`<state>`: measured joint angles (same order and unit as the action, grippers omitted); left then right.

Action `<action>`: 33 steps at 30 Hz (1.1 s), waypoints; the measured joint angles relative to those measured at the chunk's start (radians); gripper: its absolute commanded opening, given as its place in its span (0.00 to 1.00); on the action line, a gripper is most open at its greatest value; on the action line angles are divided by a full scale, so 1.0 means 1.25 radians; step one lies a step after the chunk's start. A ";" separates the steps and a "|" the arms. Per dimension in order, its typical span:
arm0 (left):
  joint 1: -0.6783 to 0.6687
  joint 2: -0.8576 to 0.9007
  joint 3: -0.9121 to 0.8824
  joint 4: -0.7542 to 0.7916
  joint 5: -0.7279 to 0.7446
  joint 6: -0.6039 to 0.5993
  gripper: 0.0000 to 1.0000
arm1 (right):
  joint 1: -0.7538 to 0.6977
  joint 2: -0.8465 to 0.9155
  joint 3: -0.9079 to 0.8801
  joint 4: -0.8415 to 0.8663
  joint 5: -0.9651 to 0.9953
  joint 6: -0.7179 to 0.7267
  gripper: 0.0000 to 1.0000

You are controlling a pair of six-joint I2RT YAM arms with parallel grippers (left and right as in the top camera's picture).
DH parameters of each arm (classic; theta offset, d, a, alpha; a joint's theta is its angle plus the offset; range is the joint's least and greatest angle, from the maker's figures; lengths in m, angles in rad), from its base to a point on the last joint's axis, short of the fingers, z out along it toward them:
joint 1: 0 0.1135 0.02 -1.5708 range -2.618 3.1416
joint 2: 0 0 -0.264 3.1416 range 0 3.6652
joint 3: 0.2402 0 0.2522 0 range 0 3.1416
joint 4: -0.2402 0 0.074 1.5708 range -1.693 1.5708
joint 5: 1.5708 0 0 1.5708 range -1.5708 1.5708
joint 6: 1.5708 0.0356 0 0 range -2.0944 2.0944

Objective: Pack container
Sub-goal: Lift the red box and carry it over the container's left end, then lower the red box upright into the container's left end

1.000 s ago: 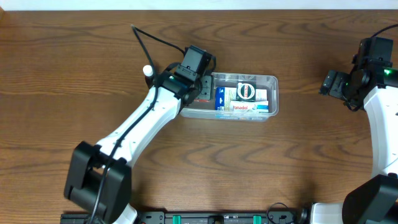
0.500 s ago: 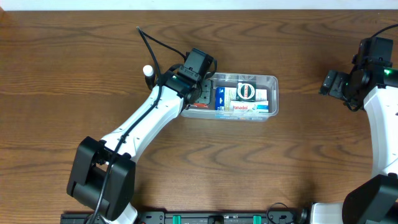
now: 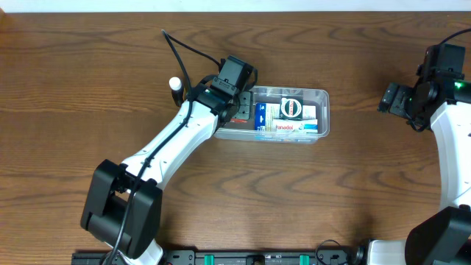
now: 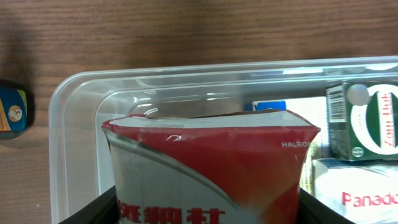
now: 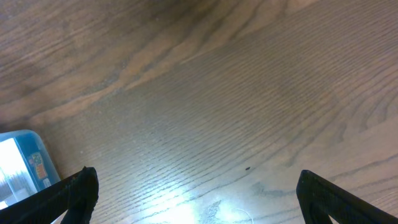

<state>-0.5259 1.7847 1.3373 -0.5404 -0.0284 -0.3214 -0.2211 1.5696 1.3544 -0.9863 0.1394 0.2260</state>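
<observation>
Left gripper [image 4: 200,206] clamped on a red-and-white pouch [image 4: 205,162] at the left end of the container [image 4: 74,93].
Nearest the wrist camera, the pouch fills the gap between the dark fingers and its far edge points into the tub. The clear container lies right under this gripper, with its long axis running left-right across the table [image 3: 88,66]. Its left end is the free part, and whether the pouch touches the floor there can't be told. Further right inside sit a green-and-white box [image 4: 367,121] and a Panadol box [image 4: 360,193], just beside the pouch. The left arm is the nearer one, so the drop looks like straight down and release. Far right, the right gripper [image 5: 196,186] has its jaws spread wide with nothing in them, over bare wood and well apart from the container.
</observation>
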 measured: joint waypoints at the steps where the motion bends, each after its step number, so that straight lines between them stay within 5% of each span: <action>1: 0.000 0.004 0.000 0.000 -0.002 0.000 0.64 | 0.000 0.000 0.000 0.000 0.000 0.000 0.99; 33: 0.000 0.020 -0.002 -0.046 -0.001 -0.055 0.63 | 0.000 0.000 0.000 0.000 0.000 0.000 0.99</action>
<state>-0.5259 1.8103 1.3354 -0.5980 -0.0299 -0.3897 -0.2211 1.5696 1.3544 -0.9863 0.1394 0.2260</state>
